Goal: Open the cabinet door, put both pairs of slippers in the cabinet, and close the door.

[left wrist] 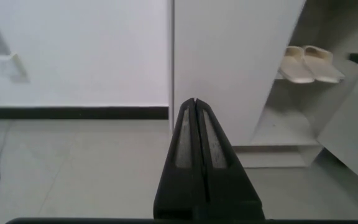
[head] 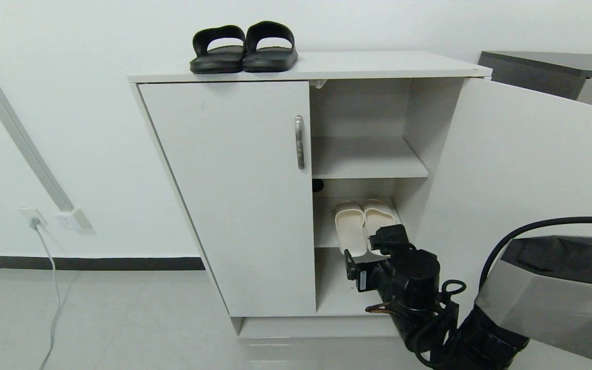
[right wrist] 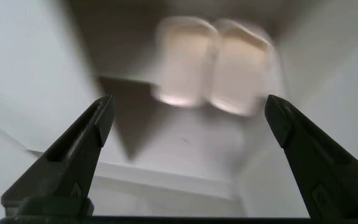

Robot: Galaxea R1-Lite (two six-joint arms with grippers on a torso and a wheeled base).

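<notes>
Gaping wide, the right pincer (right wrist: pixel 189 102) faces the cream slippers (right wrist: pixel 185 62) just beyond on the shelf (head: pixel 324 232).

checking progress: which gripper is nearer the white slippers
Right. The right gripper sits open just in front of the white slippers; the left gripper is farther back, shut, facing the closed door.

My head camera looks forward and down at the whole cabinet (head: pixel 378 64) from a little way back. My left wrist camera sits low and farther off, facing the cabinet at an angle along my left gripper (left wrist: pixel 195 102). My right wrist camera looks into the open side from close up. All three views share the white slippers (head: pixel 360 226) on their shelf.
</notes>
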